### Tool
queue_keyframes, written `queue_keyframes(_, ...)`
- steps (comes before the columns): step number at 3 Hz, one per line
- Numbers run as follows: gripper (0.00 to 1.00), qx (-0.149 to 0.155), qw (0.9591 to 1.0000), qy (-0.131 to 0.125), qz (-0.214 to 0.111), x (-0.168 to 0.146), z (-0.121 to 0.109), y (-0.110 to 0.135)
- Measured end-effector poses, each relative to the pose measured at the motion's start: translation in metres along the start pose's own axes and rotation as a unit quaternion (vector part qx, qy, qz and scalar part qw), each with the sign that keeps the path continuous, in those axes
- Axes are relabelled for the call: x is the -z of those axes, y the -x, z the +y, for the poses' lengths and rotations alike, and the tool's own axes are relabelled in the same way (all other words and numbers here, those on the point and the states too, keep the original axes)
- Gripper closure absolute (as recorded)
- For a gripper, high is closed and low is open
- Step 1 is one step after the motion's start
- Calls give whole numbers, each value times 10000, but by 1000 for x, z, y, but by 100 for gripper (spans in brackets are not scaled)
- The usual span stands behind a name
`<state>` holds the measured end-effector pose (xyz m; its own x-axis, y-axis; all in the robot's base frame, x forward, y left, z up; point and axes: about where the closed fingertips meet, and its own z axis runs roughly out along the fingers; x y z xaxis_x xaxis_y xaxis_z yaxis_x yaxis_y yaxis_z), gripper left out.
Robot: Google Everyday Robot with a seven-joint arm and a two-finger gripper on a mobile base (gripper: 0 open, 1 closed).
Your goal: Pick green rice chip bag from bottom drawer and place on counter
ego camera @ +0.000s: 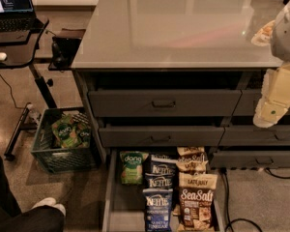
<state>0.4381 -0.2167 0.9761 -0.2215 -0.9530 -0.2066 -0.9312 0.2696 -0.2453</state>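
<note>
The green rice chip bag [132,167] lies at the back left of the open bottom drawer [109,197], white "dang" lettering facing up. Beside it lie blue Kettle bags [159,203] and brown Sea Salt bags [197,206]. The counter [183,23] is a wide glossy grey slab above the drawers. My gripper [273,105], a pale yellow part under the white arm, hangs at the right edge. It is in front of the upper drawers, well above and to the right of the green bag, and touches nothing.
Two closed drawers [162,103] sit above the open one. A green lattice crate [63,141] with more green bags stands on the floor at left. A black desk [14,52] with a laptop is at the top left. A person's leg and shoe [48,206] are at the bottom left.
</note>
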Motion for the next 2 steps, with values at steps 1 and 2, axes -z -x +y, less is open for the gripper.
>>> queue_keyframes(1, 0, 0, 10000, 0, 0, 0, 0, 0)
queue_keyframes(2, 0, -175, 9998, -14, -70, -32, 1, 0)
